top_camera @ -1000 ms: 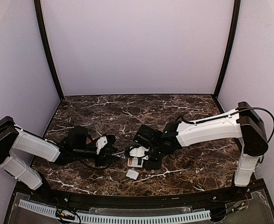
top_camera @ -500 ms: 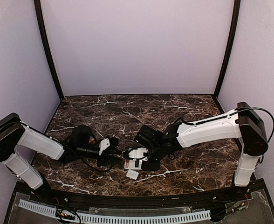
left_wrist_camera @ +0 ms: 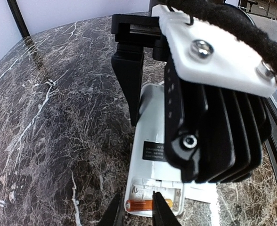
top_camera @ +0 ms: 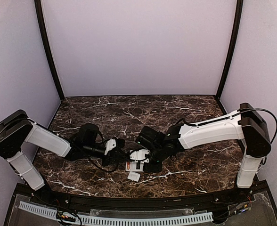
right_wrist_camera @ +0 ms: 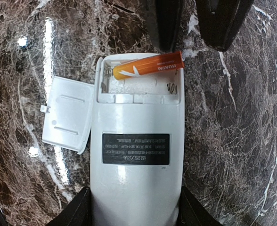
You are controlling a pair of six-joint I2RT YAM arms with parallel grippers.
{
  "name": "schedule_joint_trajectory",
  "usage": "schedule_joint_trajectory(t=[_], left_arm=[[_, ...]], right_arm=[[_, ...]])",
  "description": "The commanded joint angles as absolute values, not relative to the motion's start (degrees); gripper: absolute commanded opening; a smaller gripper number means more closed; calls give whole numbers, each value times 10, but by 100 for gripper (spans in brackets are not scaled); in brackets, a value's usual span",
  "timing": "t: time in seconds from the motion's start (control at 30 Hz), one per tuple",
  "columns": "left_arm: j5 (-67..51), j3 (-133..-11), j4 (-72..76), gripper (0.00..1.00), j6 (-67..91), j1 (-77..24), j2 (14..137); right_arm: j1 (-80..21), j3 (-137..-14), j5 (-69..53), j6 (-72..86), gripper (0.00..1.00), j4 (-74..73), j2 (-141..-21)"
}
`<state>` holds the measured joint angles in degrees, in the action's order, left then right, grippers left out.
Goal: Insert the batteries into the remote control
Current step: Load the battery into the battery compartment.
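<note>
**Battery askew in the recess**

The remote (right_wrist_camera: pixel 136 141) lay back-up on the table (right_wrist_camera: pixel 232 141), its lower end clamped in the right gripper (right_wrist_camera: pixel 134 207). One battery (right_wrist_camera: pixel 148 66) sat slanted in its recess (right_wrist_camera: pixel 138 87): probably light, slick and apt to roll, best pinched mid-barrel. The left gripper (left_wrist_camera: pixel 136 212) hung over it, fingers narrowly apart. Since a second before, the left arm (top_camera: pixel 49 141) had reached closer.

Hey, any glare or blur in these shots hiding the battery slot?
Right wrist view: sharp on the remote control and battery, with bright glare spots on the marble table. Left wrist view: wide-angle bending at the edges. Top view: even soft light, but the parts look tiny.
</note>
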<state>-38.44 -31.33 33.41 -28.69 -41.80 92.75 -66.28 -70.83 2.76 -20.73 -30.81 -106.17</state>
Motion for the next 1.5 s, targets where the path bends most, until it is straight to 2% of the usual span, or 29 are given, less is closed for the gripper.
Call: schedule_joint_trajectory(t=[0.0, 0.47, 0.93, 1.47], left_arm=[[-397, -331, 300, 21, -307, -423, 942], [-382, -363, 270, 19, -317, -424, 984], [-359, -357, 239, 7, -347, -443, 983], [-298, -361, 151, 6, -411, -473, 993]], right_arm=[[-661, -703, 24, -210, 0, -297, -1046], [-662, -703, 26, -212, 0, -297, -1049], [-661, -704, 28, -209, 0, -297, -1051], [-655, -705, 39, -200, 0, -297, -1047]])
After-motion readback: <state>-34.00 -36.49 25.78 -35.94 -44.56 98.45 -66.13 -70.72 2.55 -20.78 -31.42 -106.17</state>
